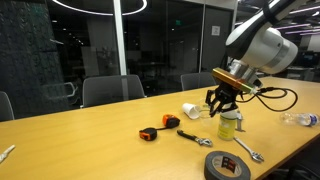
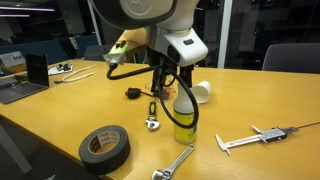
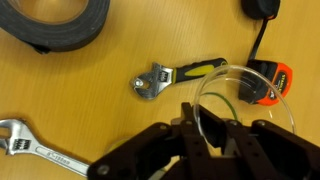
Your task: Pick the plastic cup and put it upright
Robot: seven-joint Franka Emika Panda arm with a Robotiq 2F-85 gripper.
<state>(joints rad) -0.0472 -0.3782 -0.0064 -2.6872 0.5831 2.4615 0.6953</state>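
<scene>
The plastic cup (image 3: 240, 100) is clear, and its round rim shows in the wrist view with the table seen through it. My gripper (image 3: 205, 118) is shut on the cup's wall, one finger inside the rim and one outside. In both exterior views the gripper (image 1: 221, 103) (image 2: 157, 91) hangs low over the wooden table (image 1: 90, 140), and the clear cup is hard to make out there. I cannot tell whether the cup touches the table.
A bottle of yellow-green liquid (image 1: 230, 126) (image 2: 184, 125) stands right beside the gripper. Nearby lie a white opaque cup on its side (image 1: 190, 110) (image 2: 202, 92), a yellow-handled wrench (image 3: 175, 78), a silver wrench (image 3: 30, 145), an orange tape measure (image 3: 270, 78), a black tape roll (image 2: 105, 147) and a caliper (image 2: 255, 138).
</scene>
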